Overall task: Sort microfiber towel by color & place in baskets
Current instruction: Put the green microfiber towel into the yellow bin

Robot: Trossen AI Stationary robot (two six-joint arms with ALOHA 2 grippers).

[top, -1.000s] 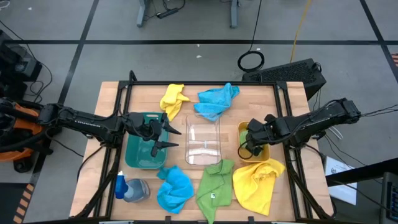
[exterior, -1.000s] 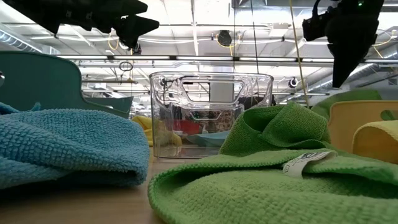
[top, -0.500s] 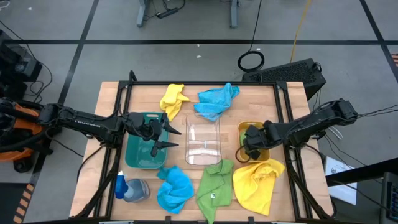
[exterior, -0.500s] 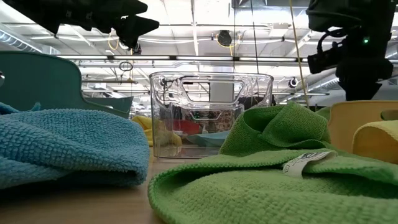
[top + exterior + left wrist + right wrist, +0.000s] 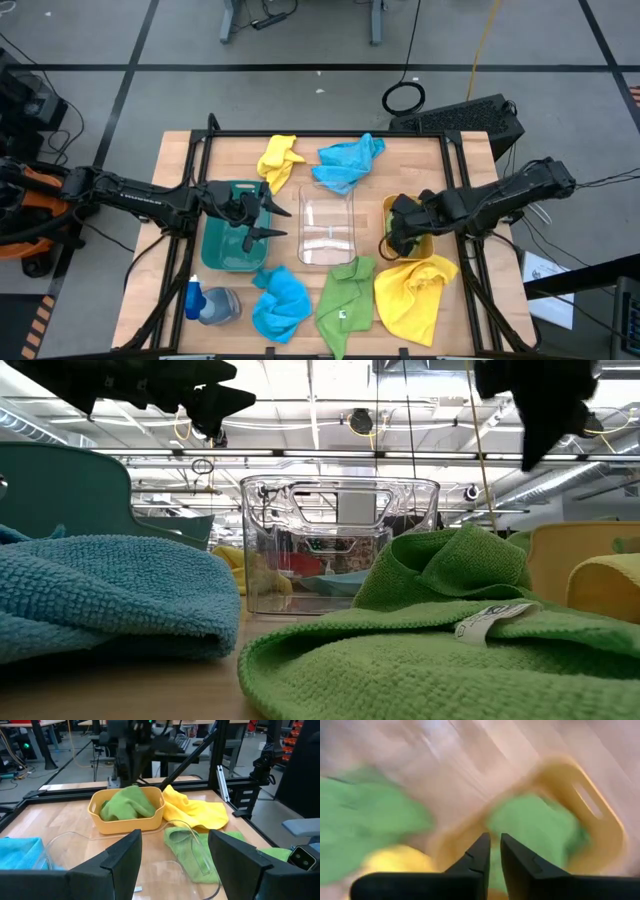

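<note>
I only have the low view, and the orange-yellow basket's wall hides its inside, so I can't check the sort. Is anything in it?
Observer: Yes. The left wrist view shows a green towel bunched inside the orange-yellow basket.
Operator: Which arm is the dark shape at my upper right?
Observer: That is the right gripper. The high view puts it over that basket's edge, on the side facing the clear basket.
Operator: Is it carrying a towel?
Observer: No. The right wrist view shows its fingers close together with nothing between them.
</note>
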